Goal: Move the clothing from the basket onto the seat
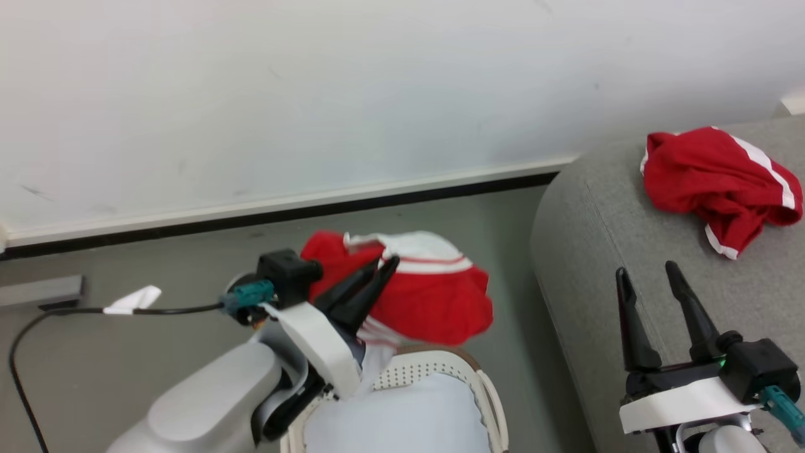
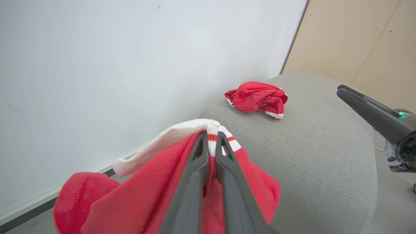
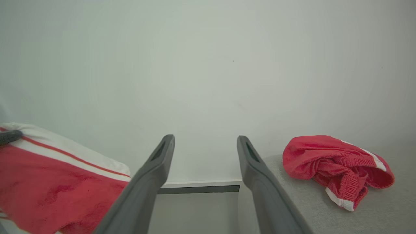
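My left gripper (image 1: 385, 264) is shut on a red garment with white stripes (image 1: 427, 296), holding it in the air above the cream-white basket (image 1: 440, 371). In the left wrist view the same gripper (image 2: 213, 134) pinches the garment (image 2: 146, 195) near its white band. A second red garment (image 1: 717, 182) lies crumpled on the grey seat (image 1: 597, 251), toward its far side. My right gripper (image 1: 648, 270) hovers open over the seat's near part, empty. In the right wrist view the open gripper (image 3: 204, 138) points at the wall, with the crumpled garment (image 3: 334, 165) to its right.
A white wall with a dark skirting strip (image 1: 283, 214) runs behind the basket and seat. A black cable (image 1: 94, 311) hangs from my left gripper in front of the grey floor at the left. A narrow strip of floor separates basket from seat. A beige panel (image 2: 357, 39) stands beyond the seat.
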Motion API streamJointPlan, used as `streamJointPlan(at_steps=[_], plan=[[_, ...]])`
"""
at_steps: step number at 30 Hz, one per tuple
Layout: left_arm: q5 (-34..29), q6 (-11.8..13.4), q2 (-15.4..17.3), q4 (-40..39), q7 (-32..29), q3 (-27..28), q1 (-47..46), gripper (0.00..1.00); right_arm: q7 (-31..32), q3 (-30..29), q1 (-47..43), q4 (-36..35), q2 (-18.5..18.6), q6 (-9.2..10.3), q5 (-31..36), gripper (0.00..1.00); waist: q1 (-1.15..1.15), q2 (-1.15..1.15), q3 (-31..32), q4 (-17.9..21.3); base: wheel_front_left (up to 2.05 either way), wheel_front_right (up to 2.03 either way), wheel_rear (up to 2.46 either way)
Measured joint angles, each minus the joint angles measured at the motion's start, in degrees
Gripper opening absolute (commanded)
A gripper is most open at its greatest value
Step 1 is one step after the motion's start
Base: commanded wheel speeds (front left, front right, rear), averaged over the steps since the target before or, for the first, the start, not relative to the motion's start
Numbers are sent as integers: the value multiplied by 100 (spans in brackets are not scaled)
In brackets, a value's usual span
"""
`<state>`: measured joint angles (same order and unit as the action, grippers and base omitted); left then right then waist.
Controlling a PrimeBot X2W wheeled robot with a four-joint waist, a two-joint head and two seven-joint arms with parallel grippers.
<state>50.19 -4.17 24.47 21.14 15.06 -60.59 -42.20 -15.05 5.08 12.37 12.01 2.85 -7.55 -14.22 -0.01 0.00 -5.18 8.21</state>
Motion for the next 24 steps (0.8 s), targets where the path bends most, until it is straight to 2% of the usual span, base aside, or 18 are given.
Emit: streamJointPlan(at_steps=[7,14,24], plan=[[-499,247,66,-817,2,756,3,0,0,316,-45,135,0,0,-146,100,0,0,287,-207,0,0,0],[-673,427,112,-1155,2,1203,-26,0,0,770,-33,269,-1,0,-277,100,0,0,427,-276,0,0,0],[-724,479,122,-1289,7,1337,82,0,0,1144,26,415,27,0,-257,100,0,0,449,-356,0,0,0]])
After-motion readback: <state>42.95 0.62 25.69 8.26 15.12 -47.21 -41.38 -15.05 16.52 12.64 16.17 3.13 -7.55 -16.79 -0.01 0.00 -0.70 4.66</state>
